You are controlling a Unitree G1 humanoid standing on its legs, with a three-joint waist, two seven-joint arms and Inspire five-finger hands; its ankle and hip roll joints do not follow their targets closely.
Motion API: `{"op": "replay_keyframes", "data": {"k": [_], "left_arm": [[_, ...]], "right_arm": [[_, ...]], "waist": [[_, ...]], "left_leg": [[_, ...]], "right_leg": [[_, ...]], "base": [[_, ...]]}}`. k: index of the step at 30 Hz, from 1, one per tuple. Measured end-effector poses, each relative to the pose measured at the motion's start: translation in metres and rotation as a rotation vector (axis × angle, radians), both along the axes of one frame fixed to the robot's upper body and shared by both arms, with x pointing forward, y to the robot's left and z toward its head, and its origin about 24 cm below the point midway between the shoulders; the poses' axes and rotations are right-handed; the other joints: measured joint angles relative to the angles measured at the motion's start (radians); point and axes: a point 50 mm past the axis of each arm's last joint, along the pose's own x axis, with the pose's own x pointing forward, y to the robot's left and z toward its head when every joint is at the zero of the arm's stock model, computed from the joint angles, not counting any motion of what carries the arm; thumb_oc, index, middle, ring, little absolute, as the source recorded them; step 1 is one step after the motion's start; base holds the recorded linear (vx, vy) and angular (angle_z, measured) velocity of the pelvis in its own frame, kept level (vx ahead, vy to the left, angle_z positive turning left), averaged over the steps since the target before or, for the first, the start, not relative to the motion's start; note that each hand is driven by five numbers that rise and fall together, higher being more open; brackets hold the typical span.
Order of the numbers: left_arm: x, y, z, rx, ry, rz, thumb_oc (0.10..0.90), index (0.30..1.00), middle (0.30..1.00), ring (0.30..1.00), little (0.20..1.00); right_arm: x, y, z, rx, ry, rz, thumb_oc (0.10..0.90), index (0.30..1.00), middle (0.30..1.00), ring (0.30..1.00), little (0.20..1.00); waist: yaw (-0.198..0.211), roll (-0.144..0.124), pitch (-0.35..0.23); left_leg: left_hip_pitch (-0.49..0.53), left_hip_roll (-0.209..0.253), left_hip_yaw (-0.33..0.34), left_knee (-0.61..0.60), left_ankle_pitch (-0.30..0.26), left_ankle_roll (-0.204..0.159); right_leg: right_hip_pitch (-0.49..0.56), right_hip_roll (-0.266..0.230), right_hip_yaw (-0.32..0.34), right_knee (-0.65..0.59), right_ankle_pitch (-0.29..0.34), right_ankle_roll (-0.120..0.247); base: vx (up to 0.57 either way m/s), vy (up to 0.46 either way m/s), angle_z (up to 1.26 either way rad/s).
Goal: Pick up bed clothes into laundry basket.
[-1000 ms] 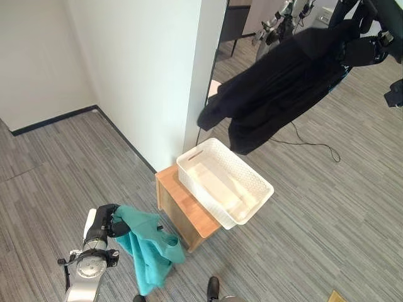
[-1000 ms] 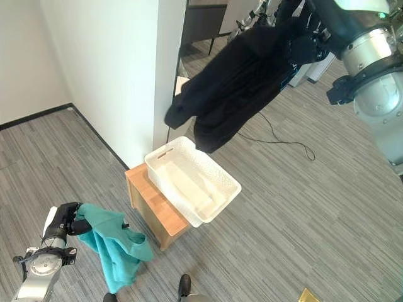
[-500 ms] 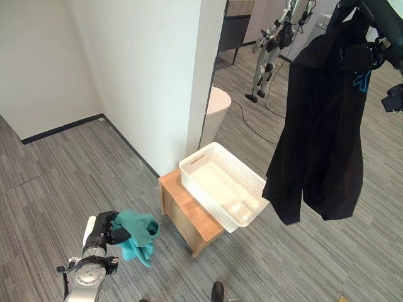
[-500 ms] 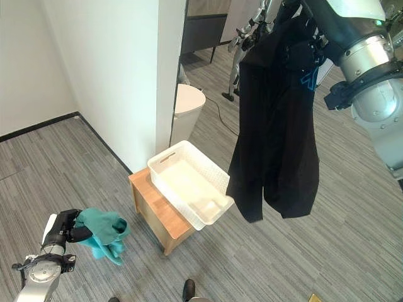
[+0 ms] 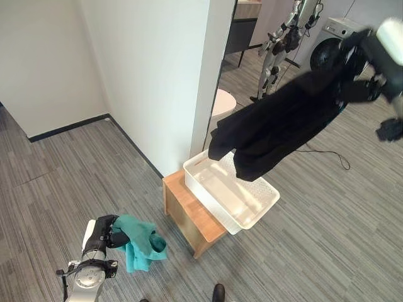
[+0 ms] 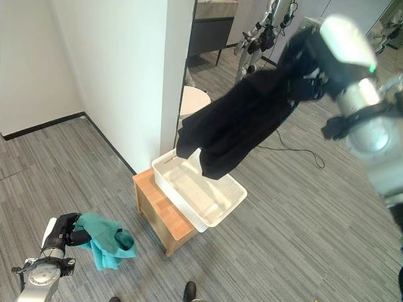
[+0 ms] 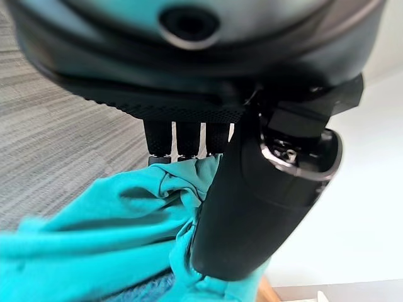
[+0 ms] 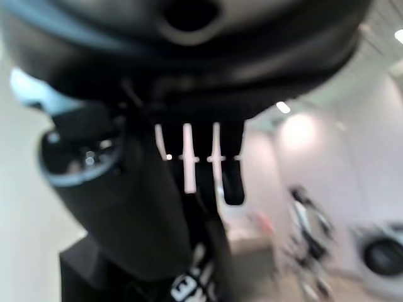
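nearest, low at the left, the left robot hand [image 5: 104, 234] has its fingers and thumb curled round a crumpled teal cloth garment [image 5: 141, 238], which hangs bunched from the grip above the grey wood-grain floor [image 5: 56, 182]. beyond it stands a small light-wooden counter [image 5: 189, 217] beside a white wall corner [image 5: 182, 82], carrying a white perforated plastic laundry basket [image 5: 261, 204] that juts past the counter's edge on the right. above the basket, a long black cloth garment [image 5: 277, 123] stretches slantwise through the air, its lower end dangling over the basket's far rim. farther up at the right, the right robot hand [image 6: 313, 80] is closed on the garment's upper end. in the background are a white washing machine [image 5: 330, 44] and a hanging humanoid figure [image 5: 286, 31].
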Motion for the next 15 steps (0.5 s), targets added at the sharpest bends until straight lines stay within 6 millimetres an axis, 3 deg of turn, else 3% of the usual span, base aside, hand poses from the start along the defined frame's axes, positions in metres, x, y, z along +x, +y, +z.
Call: {"op": "replay_keyframes", "data": {"k": [2, 5, 6, 8, 9, 15], "left_arm": [[-0.004, 0.0, -0.003, -0.005, 0.018, 0.005, 0.4, 0.3, 0.3, 0.3, 0.3], [-0.008, -0.005, -0.012, -0.021, 0.053, -0.001, 0.4, 0.3, 0.3, 0.3, 0.3], [-0.007, -0.009, -0.013, -0.029, 0.054, -0.009, 0.4, 0.3, 0.3, 0.3, 0.3], [-0.007, -0.01, -0.014, -0.033, 0.055, -0.008, 0.4, 0.3, 0.3, 0.3, 0.3], [-0.008, -0.009, -0.016, -0.032, 0.067, -0.002, 0.4, 0.3, 0.3, 0.3, 0.3], [-0.004, -0.013, -0.018, -0.044, 0.067, -0.006, 0.4, 0.3, 0.3, 0.3, 0.3]], "right_arm": [[0.003, -0.001, -0.029, 0.125, 0.039, -0.005, 0.4, 0.3, 0.3, 0.3, 0.3], [0.008, 0.004, -0.06, 0.178, 0.141, -0.006, 0.4, 0.3, 0.3, 0.3, 0.3], [0.015, 0.011, -0.084, 0.219, 0.207, -0.004, 0.4, 0.3, 0.3, 0.3, 0.3], [0.017, 0.018, -0.093, 0.219, 0.246, 0.007, 0.4, 0.3, 0.3, 0.3, 0.3], [0.028, 0.027, -0.102, 0.281, 0.246, 0.013, 0.4, 0.3, 0.3, 0.3, 0.3], [0.047, 0.053, -0.113, 0.265, 0.296, 0.051, 0.4, 0.3, 0.3, 0.3, 0.3]], "waist": [[0.0, 0.006, 0.003], [-0.001, 0.034, 0.005], [0.002, 0.05, 0.007], [0.012, 0.063, 0.009], [0.007, 0.063, 0.009], [0.041, 0.074, 0.016]], "left_leg": [[0.001, 0.001, 0.0, 0.0, 0.0, 0.0], [-0.002, 0.001, 0.0, 0.0, 0.0, 0.001], [-0.003, 0.001, 0.0, 0.0, 0.0, 0.0], [-0.004, 0.003, -0.001, 0.0, 0.002, 0.002], [0.003, 0.004, 0.002, 0.0, 0.002, 0.002], [-0.001, 0.002, 0.001, 0.0, 0.004, 0.002]], "right_leg": [[-0.001, 0.0, 0.001, 0.0, 0.0, 0.0], [-0.005, 0.0, 0.001, 0.0, 0.0, 0.0], [-0.004, 0.002, 0.0, 0.0, 0.0, 0.0], [-0.002, 0.001, -0.002, 0.0, 0.0, 0.0], [-0.001, 0.004, 0.003, -0.006, 0.0, 0.0], [-0.003, 0.003, 0.002, -0.006, 0.002, -0.001]], "base": [[0.01, -0.01, -0.02], [0.0, -0.004, -0.01], [0.01, -0.028, 0.05], [0.01, -0.02, 0.0], [0.0, 0.0, 0.0], [0.0, 0.0, 0.0]]}}
